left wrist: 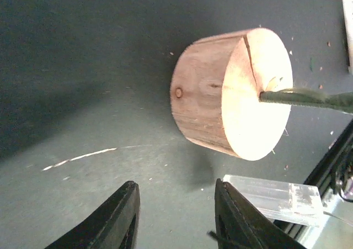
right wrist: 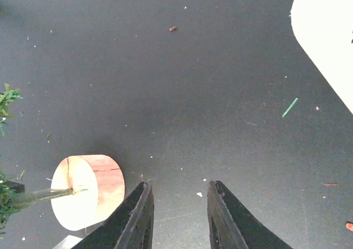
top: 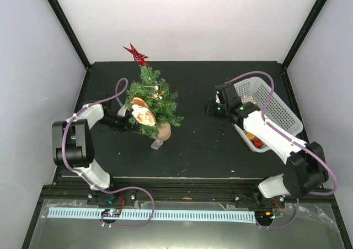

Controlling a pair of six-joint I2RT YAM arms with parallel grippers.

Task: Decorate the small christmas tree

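The small dark-green christmas tree (top: 153, 97) on its round wooden stump (left wrist: 231, 94) stands left of centre on the black bench (top: 209, 149). Beside the stump, the left gripper (left wrist: 175, 191) gapes empty, as does the right gripper (right wrist: 179, 191). Best: left steadies the stump while right fetches ornaments (top: 255, 142) from the white mesh basket (top: 284, 114).

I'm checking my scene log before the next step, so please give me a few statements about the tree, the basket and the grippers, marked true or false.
1. A red star tops the small christmas tree. True.
2. The left gripper holds an ornament. False: it is open and empty.
3. The white basket stands to the right of the tree. True.
4. The right gripper is shut on the stump base. False: it is open and apart from the base.
5. A clear plastic piece lies beside the stump base. True.
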